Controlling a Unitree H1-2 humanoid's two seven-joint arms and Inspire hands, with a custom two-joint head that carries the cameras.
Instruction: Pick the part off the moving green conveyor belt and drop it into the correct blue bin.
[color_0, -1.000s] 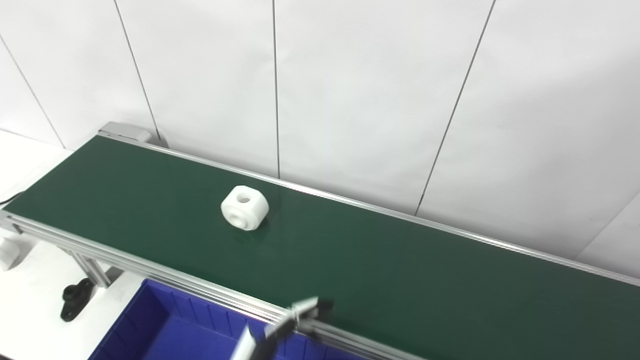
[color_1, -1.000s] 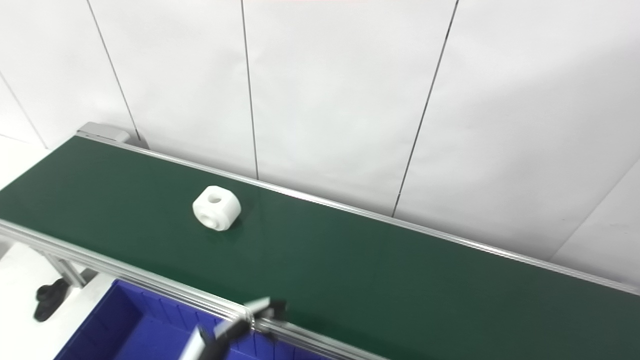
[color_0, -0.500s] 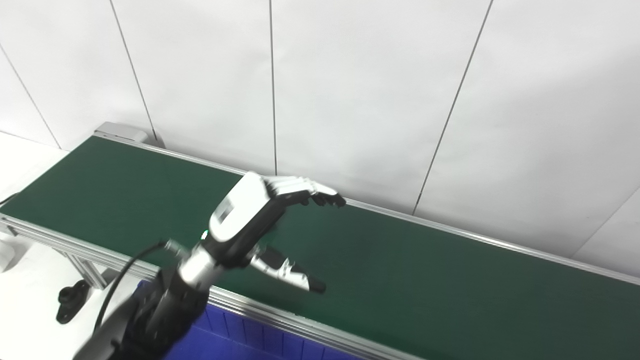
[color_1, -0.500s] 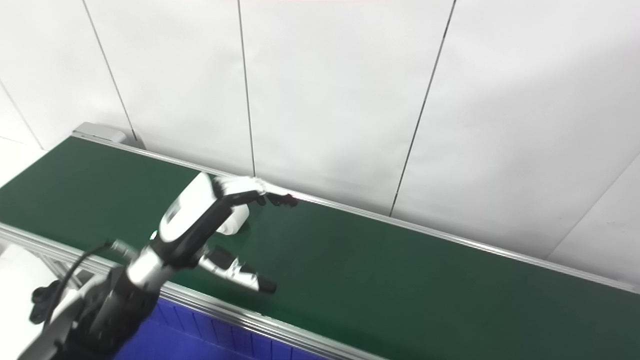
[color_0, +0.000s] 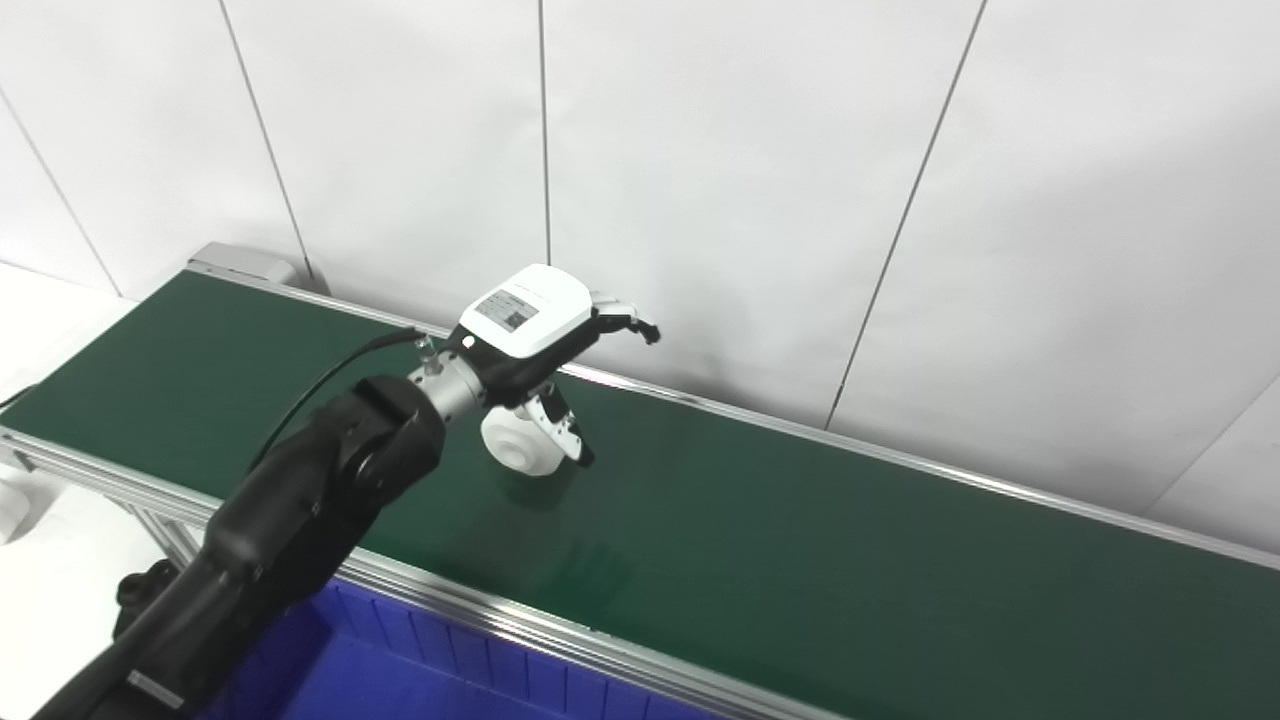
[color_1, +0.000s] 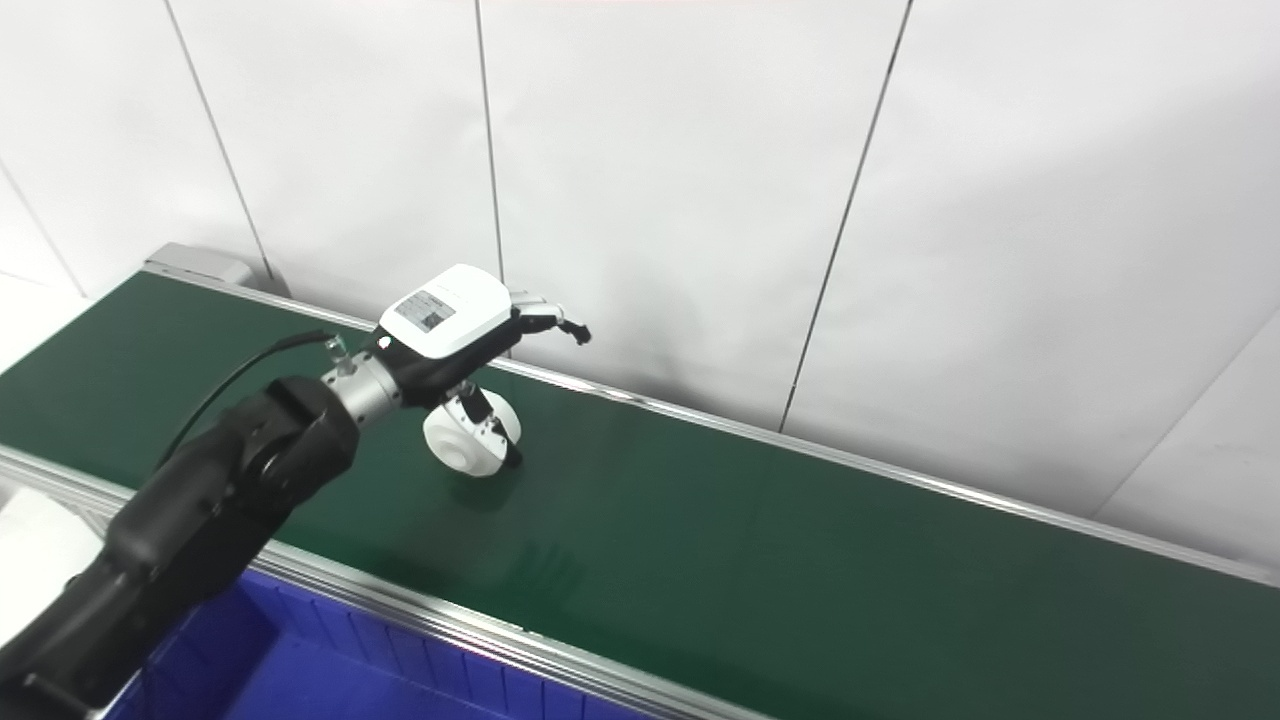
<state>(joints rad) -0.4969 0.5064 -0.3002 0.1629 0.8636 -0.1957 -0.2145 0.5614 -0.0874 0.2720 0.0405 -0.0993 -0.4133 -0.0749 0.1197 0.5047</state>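
Observation:
A white rounded part (color_0: 518, 451) with a hole in its face sits on the green conveyor belt (color_0: 800, 540); it also shows in the right eye view (color_1: 462, 449). My left hand (color_0: 540, 335) hovers right over the part, palm down and open, fingers spread toward the wall, thumb (color_0: 565, 437) reaching down beside the part's right side. The hand hides the part's top. I cannot tell whether the thumb touches the part. My right hand is out of view.
A blue bin (color_0: 400, 670) lies under the belt's near aluminium rail (color_0: 560, 625) at the bottom left. A white panelled wall stands just behind the belt. A black knob (color_0: 140, 590) sits on the white table at the left.
My left arm has come up from the bottom edge and reached forward over the belt, so the hand now sits above the part. The part has drifted a little to the right.

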